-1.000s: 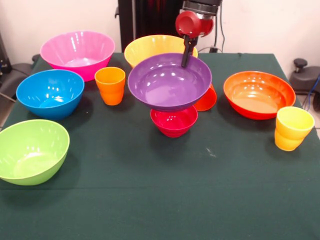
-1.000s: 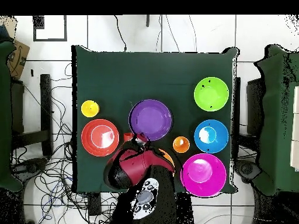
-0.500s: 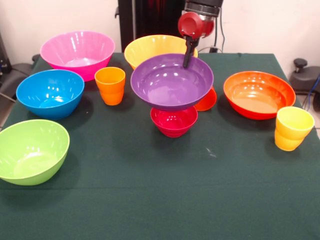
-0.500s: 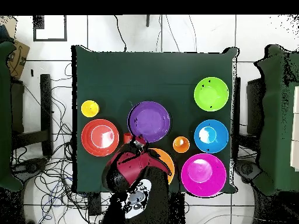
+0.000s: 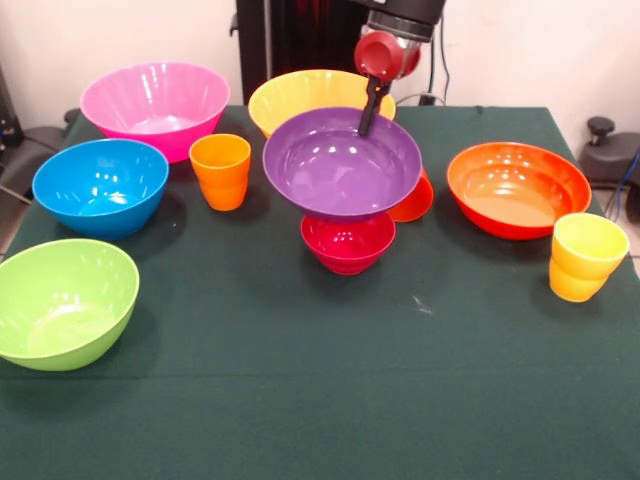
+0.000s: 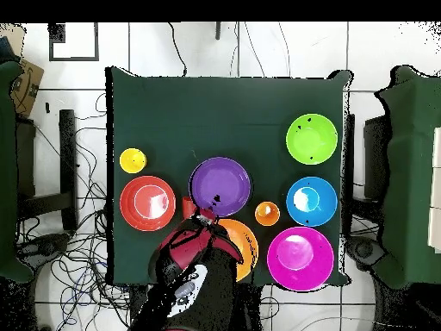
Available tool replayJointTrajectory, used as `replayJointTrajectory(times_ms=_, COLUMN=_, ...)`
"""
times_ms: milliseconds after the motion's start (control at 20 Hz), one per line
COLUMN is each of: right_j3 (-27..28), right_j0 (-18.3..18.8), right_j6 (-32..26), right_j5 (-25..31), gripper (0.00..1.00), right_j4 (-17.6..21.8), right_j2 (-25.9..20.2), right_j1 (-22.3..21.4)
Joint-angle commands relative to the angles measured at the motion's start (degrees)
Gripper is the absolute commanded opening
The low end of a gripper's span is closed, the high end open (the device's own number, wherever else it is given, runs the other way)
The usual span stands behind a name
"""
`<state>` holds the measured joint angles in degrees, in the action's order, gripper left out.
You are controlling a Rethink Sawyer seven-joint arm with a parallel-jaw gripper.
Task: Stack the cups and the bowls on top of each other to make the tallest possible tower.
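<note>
Left to right in the front view, the counter [image 5: 300,400] carries a green bowl [image 5: 62,303] at the near left, with a blue bowl [image 5: 100,186] behind it and a pink bowl [image 5: 155,106] farther back. An orange cup [image 5: 221,171] stands just right of the blue bowl. Behind the middle sits a yellow bowl [image 5: 300,93].

At the centre, a purple bowl [image 5: 343,164] is held in the air above a small red bowl [image 5: 348,243], its rim tipped slightly up at the back. The end effector [image 5: 369,112] comes down from above onto the purple bowl's far rim, and its dark fingers [image 5: 368,108] appear clamped on that rim. A red-orange cup [image 5: 412,197] shows partly behind the purple bowl's right edge.

Farther right lies an orange-red bowl [image 5: 518,188], and near its front right stands a yellow cup [image 5: 586,257].

From overhead, the purple bowl [image 6: 220,185] lies between the orange-red bowl [image 6: 147,202] and the blue bowl [image 6: 311,201].
</note>
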<state>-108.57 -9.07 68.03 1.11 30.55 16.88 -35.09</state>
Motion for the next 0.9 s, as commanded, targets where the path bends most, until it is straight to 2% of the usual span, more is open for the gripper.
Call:
replayJointTrajectory(times_ms=50, right_j3=5.1, right_j0=-1.2, right_j6=11.1, right_j5=-4.1, gripper=0.00, right_j4=-1.6, right_j2=-0.7, right_j1=5.2)
replayJointTrajectory(times_ms=900, right_j3=3.6, right_j0=-0.6, right_j6=11.7, right_j5=-12.1, gripper=0.00, right_j4=-2.5, right_j2=-1.1, right_j1=5.4)
